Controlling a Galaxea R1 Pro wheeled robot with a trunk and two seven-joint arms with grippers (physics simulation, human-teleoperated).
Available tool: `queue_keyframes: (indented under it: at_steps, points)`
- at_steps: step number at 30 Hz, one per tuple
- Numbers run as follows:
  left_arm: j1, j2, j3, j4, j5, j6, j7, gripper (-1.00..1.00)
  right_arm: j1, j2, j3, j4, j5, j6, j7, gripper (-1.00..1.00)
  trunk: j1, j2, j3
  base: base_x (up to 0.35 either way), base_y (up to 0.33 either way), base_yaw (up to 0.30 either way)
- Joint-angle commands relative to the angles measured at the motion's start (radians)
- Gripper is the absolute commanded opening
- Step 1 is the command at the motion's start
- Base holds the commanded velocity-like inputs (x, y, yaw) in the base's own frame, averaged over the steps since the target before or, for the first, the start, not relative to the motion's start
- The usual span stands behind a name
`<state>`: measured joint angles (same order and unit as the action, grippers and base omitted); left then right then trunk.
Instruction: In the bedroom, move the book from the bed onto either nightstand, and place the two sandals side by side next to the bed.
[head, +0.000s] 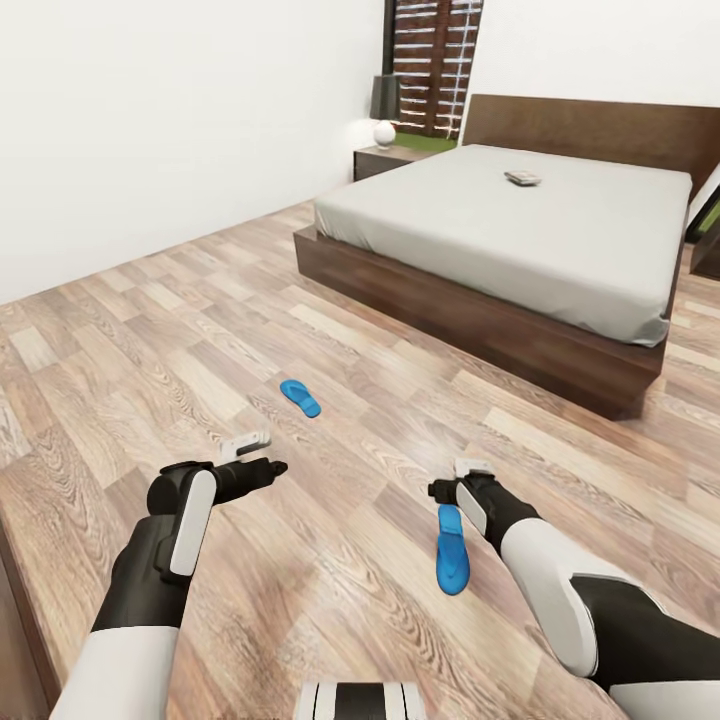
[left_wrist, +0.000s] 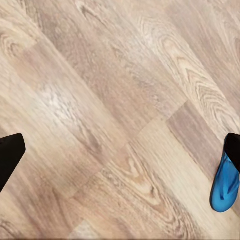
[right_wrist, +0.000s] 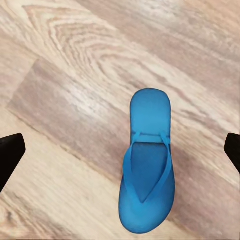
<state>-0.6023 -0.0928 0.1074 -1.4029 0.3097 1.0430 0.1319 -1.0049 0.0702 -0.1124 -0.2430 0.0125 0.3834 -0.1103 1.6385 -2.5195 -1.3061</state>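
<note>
While the right gripper (head: 448, 490) hangs over one blue sandal (head: 452, 549) on the plank floor (head: 380, 400), its wrist camera looks straight down on the strap and sole (right_wrist: 146, 170), black fingertips (right_wrist: 10, 157) spread wide at either edge, gripping nothing. From the head camera, the other sandal (head: 300, 397) lies well apart, ahead of the left gripper (head: 262, 452), also spread and empty. Farther off, the book (head: 522, 178) rests on the bed (head: 520, 225); a nightstand (head: 385, 159) with a lamp (head: 384, 108) stands beside it.
</note>
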Motion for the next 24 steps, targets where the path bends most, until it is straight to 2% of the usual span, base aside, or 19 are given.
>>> queue_keyframes:
  at_steps: [1,2,7,24]
  points:
    - [-0.001,-0.001,0.001,-0.001,0.011,0.004,0.009,1.0,-0.002,-0.004,-0.008,-0.002,0.002,0.005,-0.002,1.0,0.0,-0.001,-0.005,0.0,0.0,0.0]
    - [-0.001,-0.002,0.001,-0.001,0.012,0.004,0.009,1.0,-0.008,-0.012,-0.008,-0.002,0.002,0.006,-0.002,1.0,0.001,-0.001,-0.009,0.0,0.0,0.0]
    - [-0.001,0.0,0.001,0.0,0.012,0.004,0.009,1.0,-0.033,-0.018,-0.008,-0.002,0.002,0.009,-0.002,1.0,0.003,-0.002,-0.028,0.0,0.0,0.0]
    - [-0.001,0.0,0.001,0.006,0.01,0.004,0.009,1.0,-0.049,-0.021,-0.001,-0.001,0.003,0.003,-0.002,1.0,0.011,-0.006,-0.094,0.0,0.0,0.0]
